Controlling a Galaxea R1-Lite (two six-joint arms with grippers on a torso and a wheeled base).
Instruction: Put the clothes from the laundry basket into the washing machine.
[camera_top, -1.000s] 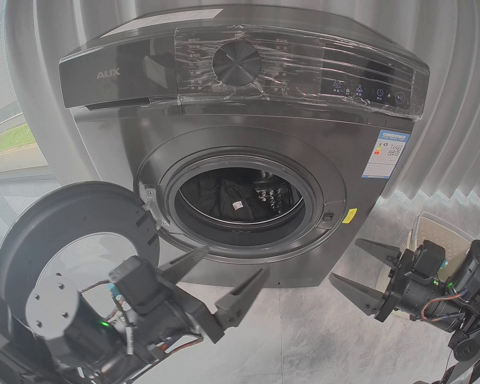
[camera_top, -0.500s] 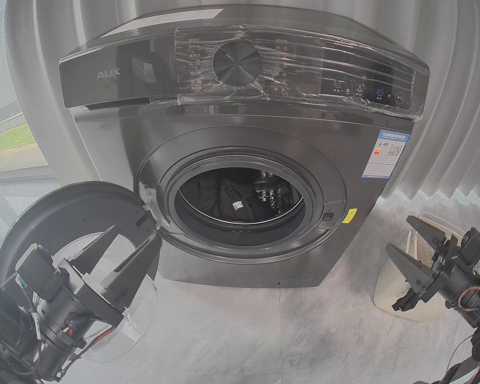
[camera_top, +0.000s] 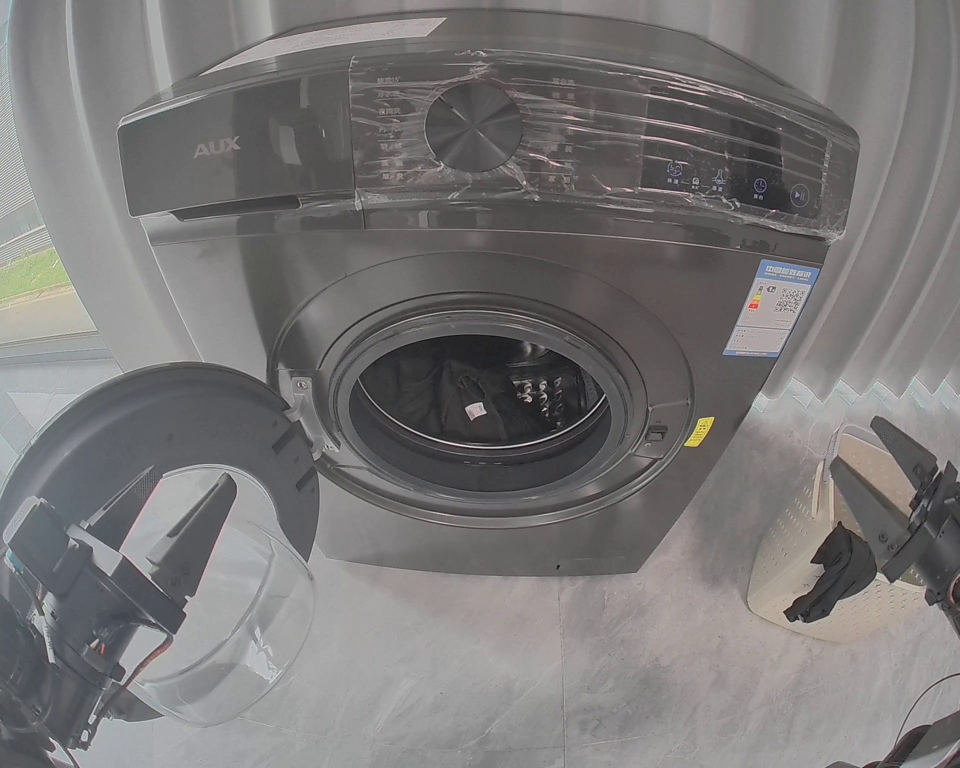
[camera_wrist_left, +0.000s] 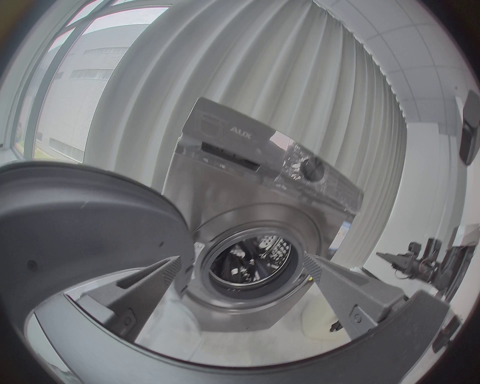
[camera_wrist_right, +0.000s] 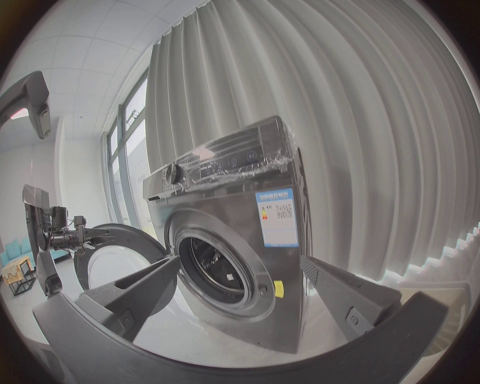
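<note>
The grey washing machine stands with its round door swung open to the left. Dark clothes lie inside the drum. A cream laundry basket sits on the floor at the right, with a dark garment draped over its rim. My left gripper is open and empty in front of the door's glass. My right gripper is open and empty just above the basket, near the garment. Both wrist views face the drum between spread fingers.
Grey tiled floor stretches in front of the machine. White curtains hang behind and to the right. A window is at the far left. The open door takes up the space at the lower left.
My left gripper swung away from the drum opening left to the door. My right gripper drew back right over the basket, uncovering the dark garment on its rim.
</note>
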